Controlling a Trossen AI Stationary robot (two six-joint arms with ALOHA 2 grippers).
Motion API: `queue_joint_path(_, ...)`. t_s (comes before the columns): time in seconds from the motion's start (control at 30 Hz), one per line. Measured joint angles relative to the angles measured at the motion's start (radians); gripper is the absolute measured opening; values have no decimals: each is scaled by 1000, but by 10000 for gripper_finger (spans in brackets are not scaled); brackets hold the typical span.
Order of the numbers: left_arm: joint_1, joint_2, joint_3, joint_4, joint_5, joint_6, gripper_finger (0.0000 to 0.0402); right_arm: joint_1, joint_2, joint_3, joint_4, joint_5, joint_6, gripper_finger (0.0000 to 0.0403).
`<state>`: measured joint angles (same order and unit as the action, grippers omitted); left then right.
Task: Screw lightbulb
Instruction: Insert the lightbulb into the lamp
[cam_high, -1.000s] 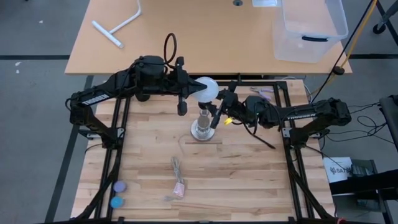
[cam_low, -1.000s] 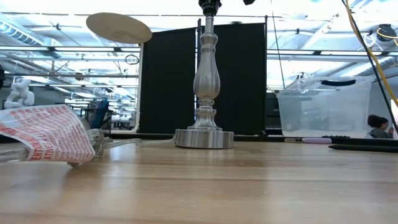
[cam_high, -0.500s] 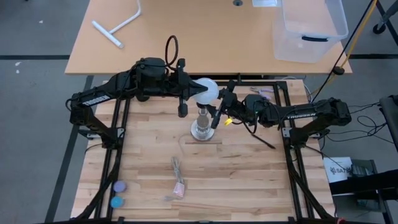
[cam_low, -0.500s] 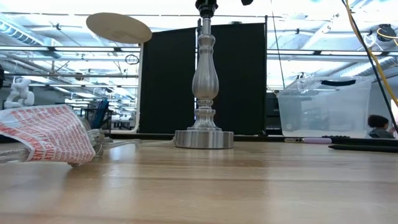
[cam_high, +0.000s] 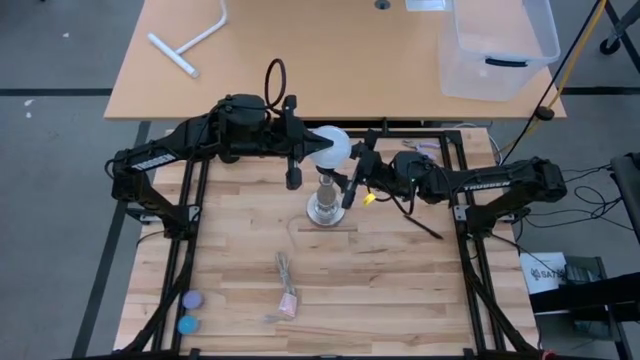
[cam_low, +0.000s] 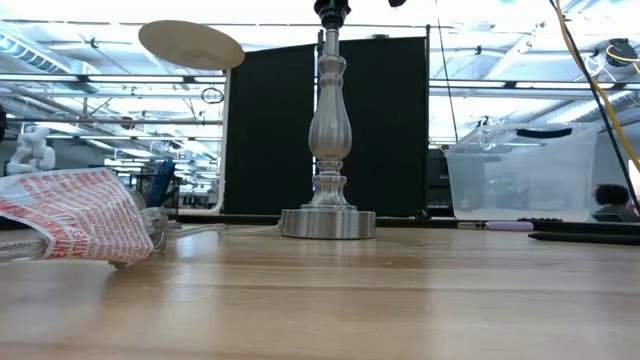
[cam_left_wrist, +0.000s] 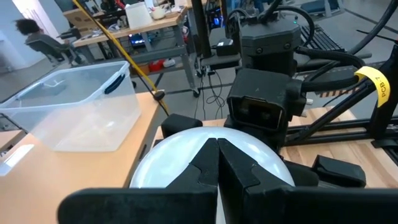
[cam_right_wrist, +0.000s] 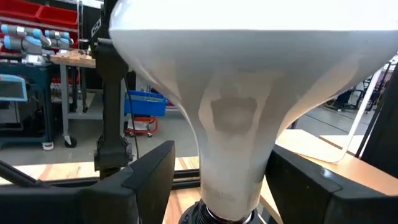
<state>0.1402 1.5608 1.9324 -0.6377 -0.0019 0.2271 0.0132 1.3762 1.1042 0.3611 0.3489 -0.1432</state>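
The lightbulb (cam_high: 331, 146) sits upright on top of the silver lamp post (cam_low: 330, 120), its grey neck (cam_right_wrist: 233, 149) running down into the black socket, near the middle of the wooden table (cam_high: 400, 280). My right pincer (cam_high: 353, 172) is at the bulb's neck, its two dark fingers (cam_right_wrist: 146, 174) standing apart on either side of the neck with a visible gap, touching nothing. I judge that spacing is there to reset for another twist, or to let go. My left pincer (cam_high: 293, 140) is pressed together with its tips against the frosted globe (cam_left_wrist: 186, 155) from the other side (probably to steady the bulb while the right one lets go). I cannot tell how deep the screw base sits in the socket. Nearer the table's front edge lie a crumpled wrapper with red print (cam_low: 75, 225) and two small round caps (cam_high: 188, 312), well apart from the lamp.
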Motion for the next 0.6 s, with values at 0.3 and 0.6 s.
queue_joint_path(0.3,1,0,0,1,-48,10,0,1,-21,0,-58,19,-32,231)
queue_joint_path(0.6,2,0,-1,-10,-67,11,0,3,-45,0,-135,11,-34,231)
